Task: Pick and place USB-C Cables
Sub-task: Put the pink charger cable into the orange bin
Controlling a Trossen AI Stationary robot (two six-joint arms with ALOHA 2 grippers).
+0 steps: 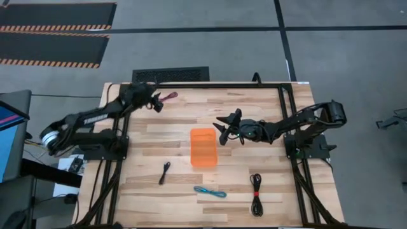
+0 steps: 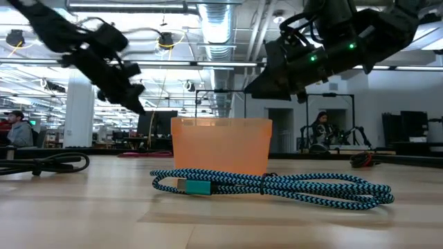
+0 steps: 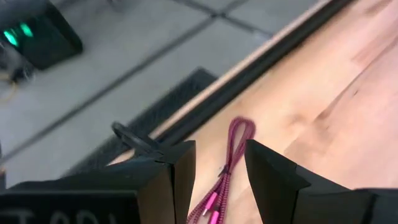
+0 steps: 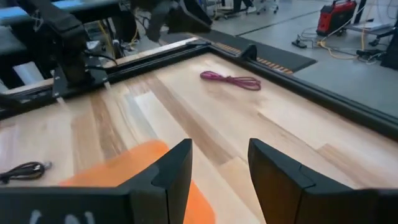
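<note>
A maroon cable lies flat on the wooden table by its far edge; it also shows in the left wrist view and the right wrist view. My left gripper hangs part open well above it, one finger on either side, touching nothing. My right gripper is part open in the air beside the far right corner of the orange bin. A teal braided cable, a small black cable and a black cable with a red tie lie on the near half.
The orange bin stands upright at the table's middle. A black frame rail runs along the far edge right behind the maroon cable. Arm bases stand at the left and right sides. People show in the room beyond.
</note>
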